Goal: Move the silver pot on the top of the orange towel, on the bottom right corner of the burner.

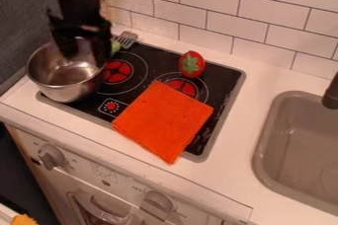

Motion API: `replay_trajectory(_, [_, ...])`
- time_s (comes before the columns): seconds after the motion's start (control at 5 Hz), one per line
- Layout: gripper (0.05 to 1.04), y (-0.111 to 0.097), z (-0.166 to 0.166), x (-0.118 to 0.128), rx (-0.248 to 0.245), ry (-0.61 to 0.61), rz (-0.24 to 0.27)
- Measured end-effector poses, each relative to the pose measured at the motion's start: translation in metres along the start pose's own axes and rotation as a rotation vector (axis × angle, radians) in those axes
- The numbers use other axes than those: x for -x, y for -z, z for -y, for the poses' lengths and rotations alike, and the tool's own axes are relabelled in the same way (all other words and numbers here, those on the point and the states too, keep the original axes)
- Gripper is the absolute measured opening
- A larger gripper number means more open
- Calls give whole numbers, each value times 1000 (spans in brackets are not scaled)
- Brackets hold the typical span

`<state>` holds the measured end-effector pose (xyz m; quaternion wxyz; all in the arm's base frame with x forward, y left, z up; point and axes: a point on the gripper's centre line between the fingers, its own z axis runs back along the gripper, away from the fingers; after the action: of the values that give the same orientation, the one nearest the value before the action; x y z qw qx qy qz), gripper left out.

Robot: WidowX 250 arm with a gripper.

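The gripper (84,55) hangs at the upper left over the silver pot (69,78), its two fingers spread apart, one over the pot's inside and the other by its right rim. The pot stands upright at the left side of the black burner top (221,115), partly covered by the gripper. An orange towel (163,120) lies flat on the burner's lower right part, covering some of a red ring and reaching over the front edge.
Behind the towel a red strawberry-like toy (191,64) sits on the burner. A slotted metal utensil (125,39) and a small green thing (115,46) are at the back left, beside the gripper. At the right is a grey sink (297,145); a tiled wall (251,17) stands behind.
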<state>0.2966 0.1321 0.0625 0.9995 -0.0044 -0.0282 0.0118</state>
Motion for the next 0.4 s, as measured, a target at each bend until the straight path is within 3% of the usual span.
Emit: replay_trajectory(0.4, [1001,14,8,-2,-10,48,-17])
